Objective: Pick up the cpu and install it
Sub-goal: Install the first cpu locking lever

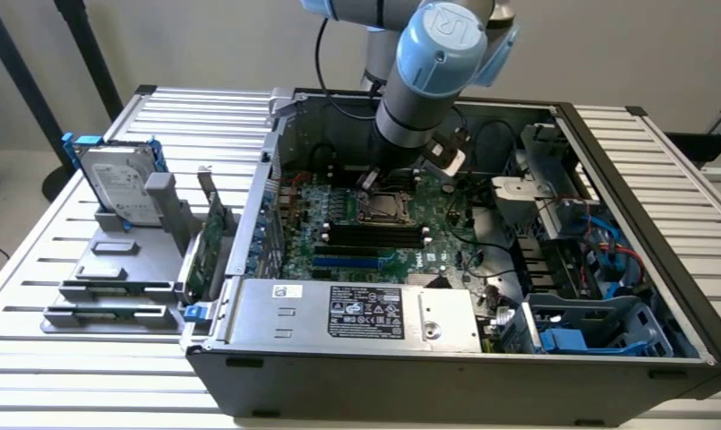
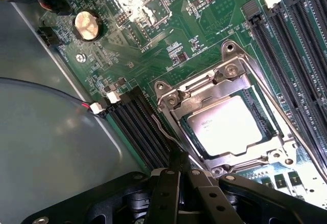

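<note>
The cpu [image 2: 225,124] is lying flat in the metal socket frame [image 2: 232,73] on the green motherboard [image 2: 153,55], shiny top facing up. The gripper [image 2: 180,169] is hovering beside the socket's edge, fingers [image 2: 168,183] pressed together, holding nothing. A coin battery [image 2: 88,25] is sitting well apart.

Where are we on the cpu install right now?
The cpu already lies in the motherboard socket, inside its metal frame. The gripper hovers right at the socket's edge with nothing visibly held. Whether the socket's retention lever is latched cannot be told.
</note>
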Robot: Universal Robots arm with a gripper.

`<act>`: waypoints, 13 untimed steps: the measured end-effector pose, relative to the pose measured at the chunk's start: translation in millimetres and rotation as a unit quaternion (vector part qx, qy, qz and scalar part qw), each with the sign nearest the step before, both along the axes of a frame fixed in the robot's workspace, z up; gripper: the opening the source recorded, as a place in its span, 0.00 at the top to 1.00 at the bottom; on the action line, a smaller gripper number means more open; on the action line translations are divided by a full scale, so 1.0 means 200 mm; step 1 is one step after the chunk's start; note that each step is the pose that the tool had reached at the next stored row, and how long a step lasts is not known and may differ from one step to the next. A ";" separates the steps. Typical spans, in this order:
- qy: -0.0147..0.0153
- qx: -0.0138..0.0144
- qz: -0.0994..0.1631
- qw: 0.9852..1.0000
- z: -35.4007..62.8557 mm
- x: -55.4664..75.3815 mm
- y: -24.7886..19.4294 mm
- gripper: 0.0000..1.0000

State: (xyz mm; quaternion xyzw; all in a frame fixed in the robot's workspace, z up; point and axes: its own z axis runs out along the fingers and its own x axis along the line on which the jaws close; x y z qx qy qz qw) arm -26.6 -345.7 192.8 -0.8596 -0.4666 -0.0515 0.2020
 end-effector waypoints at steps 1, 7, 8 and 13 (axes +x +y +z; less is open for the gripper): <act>0.000 0.000 -0.001 1.000 0.000 0.00 0.000 0.89; 0.000 0.000 -0.004 1.000 -0.002 0.02 0.000 0.89; 0.000 0.000 -0.004 1.000 -0.003 0.02 0.000 0.89; 0.000 -0.001 -0.006 1.000 -0.006 0.03 0.000 0.89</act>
